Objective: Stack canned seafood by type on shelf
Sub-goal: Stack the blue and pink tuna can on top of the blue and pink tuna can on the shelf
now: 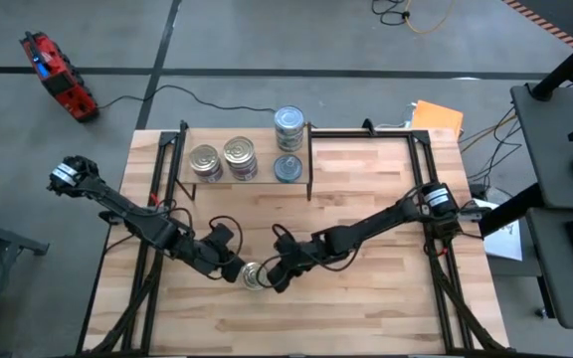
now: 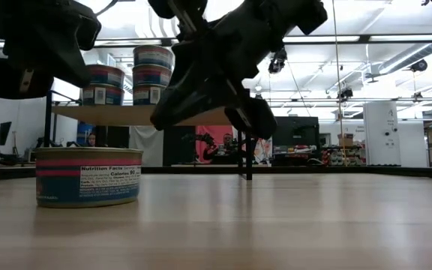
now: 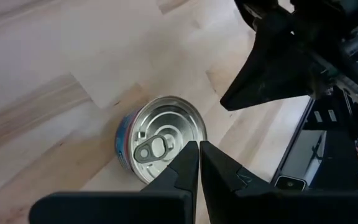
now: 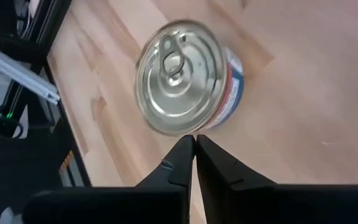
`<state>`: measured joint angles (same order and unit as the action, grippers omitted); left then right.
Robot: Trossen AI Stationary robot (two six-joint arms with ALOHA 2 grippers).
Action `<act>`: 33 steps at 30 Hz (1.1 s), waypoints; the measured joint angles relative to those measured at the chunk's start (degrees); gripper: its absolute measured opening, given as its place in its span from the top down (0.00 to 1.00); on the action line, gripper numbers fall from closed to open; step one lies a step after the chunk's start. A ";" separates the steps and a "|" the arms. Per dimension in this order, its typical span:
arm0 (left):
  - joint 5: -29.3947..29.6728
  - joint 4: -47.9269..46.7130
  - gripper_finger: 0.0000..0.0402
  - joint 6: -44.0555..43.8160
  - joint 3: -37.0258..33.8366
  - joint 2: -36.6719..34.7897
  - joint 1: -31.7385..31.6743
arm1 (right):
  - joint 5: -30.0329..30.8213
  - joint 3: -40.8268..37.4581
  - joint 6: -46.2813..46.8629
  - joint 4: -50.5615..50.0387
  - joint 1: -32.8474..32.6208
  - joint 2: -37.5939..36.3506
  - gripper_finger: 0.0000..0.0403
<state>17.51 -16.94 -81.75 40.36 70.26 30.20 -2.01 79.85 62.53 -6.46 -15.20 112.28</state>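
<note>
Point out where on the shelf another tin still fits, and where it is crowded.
The shelf has bare board at its left end, left of the two golden-lid tins. The right end is crowded by the silver-lid stack. On the tabletop, both shut grippers, left gripper and right gripper, flank the loose tin.

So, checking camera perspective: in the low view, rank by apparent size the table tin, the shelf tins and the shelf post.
1. Table tin, largest; it is nearest the camera.
2. Shelf post.
3. Shelf tins, each looks smallest, being farther off.
</note>
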 joint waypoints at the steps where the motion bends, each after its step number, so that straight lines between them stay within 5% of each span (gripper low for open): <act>1: 0.06 -0.01 1.00 0.14 0.00 0.00 0.00 | 0.67 0.00 0.04 -0.04 -0.09 0.01 0.97; 14: 1.51 -8.22 0.97 -9.32 -0.02 0.00 -0.04 | 5.67 0.00 -1.10 7.60 -0.44 1.39 0.97; 33: 1.41 -4.95 0.52 -9.45 0.00 2.24 -0.04 | 5.41 0.66 0.60 8.78 -0.42 6.25 0.97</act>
<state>18.92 -21.89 -91.20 40.36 72.49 30.16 3.40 80.51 63.13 2.32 -15.62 118.53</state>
